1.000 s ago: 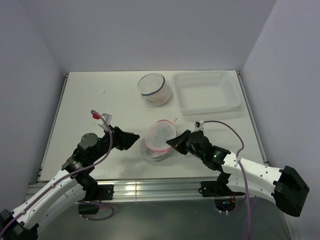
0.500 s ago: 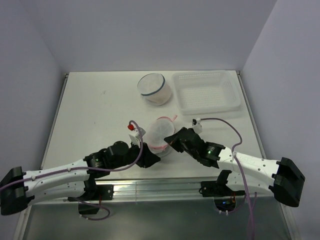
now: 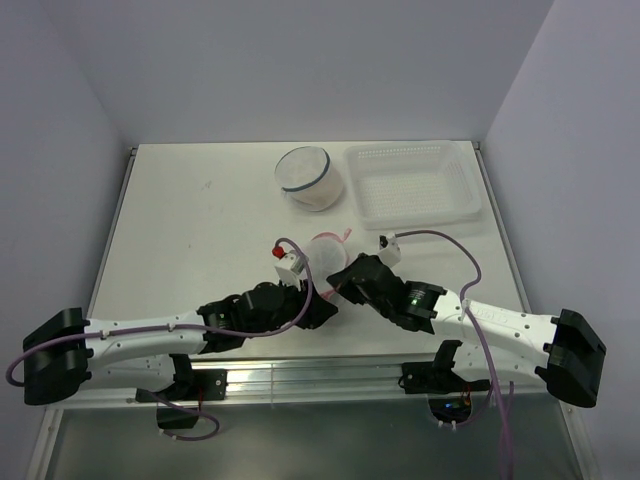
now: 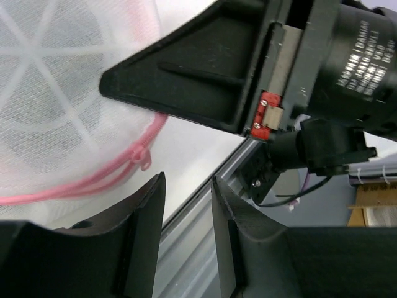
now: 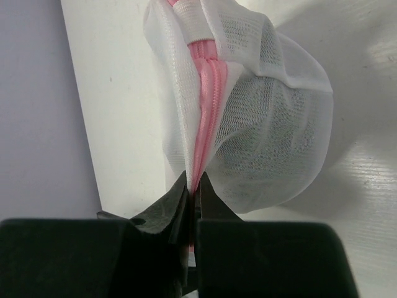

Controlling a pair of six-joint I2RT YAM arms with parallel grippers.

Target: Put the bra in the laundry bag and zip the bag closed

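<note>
The laundry bag [image 3: 326, 254] is a round white mesh pouch with a pink zipper, standing on the near middle of the table. My right gripper [image 3: 341, 284] is shut on the bag's pink zipper edge [image 5: 203, 118], and the fingertips [image 5: 196, 186] pinch the seam from below. My left gripper [image 3: 318, 312] sits close by at the bag's near side, almost touching the right one. Its jaws [image 4: 188, 186] stand open with nothing between them, and the mesh bag [image 4: 62, 93] lies up and to the left of them. The bra does not show plainly; only a greyish shape shows through the mesh.
A white perforated basket [image 3: 412, 185] stands at the back right. Beside it sits a second round mesh pouch [image 3: 308, 178] with a dark rim. The metal rail of the table's near edge [image 3: 300, 375] runs just in front of both grippers.
My left arm has swung right and low across the near edge to the bag, its jaws narrowing. The right gripper has kept its grip and shifted the bag slightly back.
</note>
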